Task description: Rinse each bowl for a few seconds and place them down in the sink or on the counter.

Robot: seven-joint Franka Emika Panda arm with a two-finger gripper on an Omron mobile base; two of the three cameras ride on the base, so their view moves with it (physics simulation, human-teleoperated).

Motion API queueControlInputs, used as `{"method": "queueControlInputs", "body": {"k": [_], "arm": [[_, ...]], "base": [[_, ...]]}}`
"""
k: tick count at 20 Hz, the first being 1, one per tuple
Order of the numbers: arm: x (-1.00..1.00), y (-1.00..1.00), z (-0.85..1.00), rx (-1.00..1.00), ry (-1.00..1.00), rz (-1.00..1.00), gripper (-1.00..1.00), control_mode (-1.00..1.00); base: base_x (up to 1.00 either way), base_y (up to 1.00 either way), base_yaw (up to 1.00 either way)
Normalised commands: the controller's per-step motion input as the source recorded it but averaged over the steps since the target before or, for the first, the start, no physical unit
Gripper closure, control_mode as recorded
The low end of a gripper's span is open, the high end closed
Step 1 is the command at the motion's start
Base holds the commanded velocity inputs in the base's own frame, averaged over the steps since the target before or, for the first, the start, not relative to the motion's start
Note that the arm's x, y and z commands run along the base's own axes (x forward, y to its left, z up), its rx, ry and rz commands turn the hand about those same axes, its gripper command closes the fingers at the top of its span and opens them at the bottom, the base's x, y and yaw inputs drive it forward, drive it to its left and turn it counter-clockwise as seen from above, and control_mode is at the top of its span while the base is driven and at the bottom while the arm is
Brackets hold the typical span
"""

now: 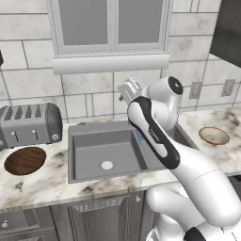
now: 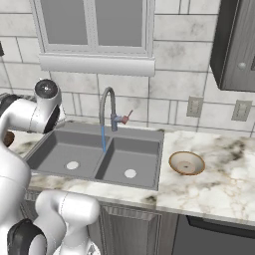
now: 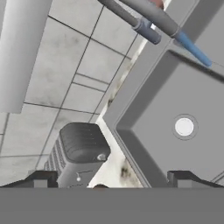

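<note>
The dark brown wood-grain bowl (image 1: 24,160) lies on the counter (image 1: 47,181) left of the sink (image 1: 84,141), in front of the toaster. On the counter right of the sink rests the pale tan bowl (image 1: 214,136) (image 2: 187,163). My gripper (image 1: 127,91) (image 3: 113,181) hangs high near the sink's front side, well away from the wall. It is open, with nothing between its fingertips (image 3: 41,179). A thin blue stream of water (image 2: 103,139) (image 3: 194,50) runs from the gooseneck tap (image 2: 107,107) (image 3: 148,17) into the sink (image 2: 144,152).
A grey toaster (image 1: 30,123) (image 3: 78,151) stands on the counter left of the sink, against the tiled wall. A window sill (image 1: 110,62) juts out above the tap. Dark wall cabinets (image 2: 234,45) hang at the upper right.
</note>
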Motion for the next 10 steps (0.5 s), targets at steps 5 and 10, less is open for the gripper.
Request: {"method": "queueControlInputs", "body": {"k": [5,10], "arm": [[-0.01,0.35,-0.14,-0.01,0.06,0.1,-1.0,-1.0],[0.0,0.33,-0.13,0.0,0.1,0.11,-1.0,-1.0]], "base": [[0.0,0.0,0.0],[0.0,0.0,0.0]]}}
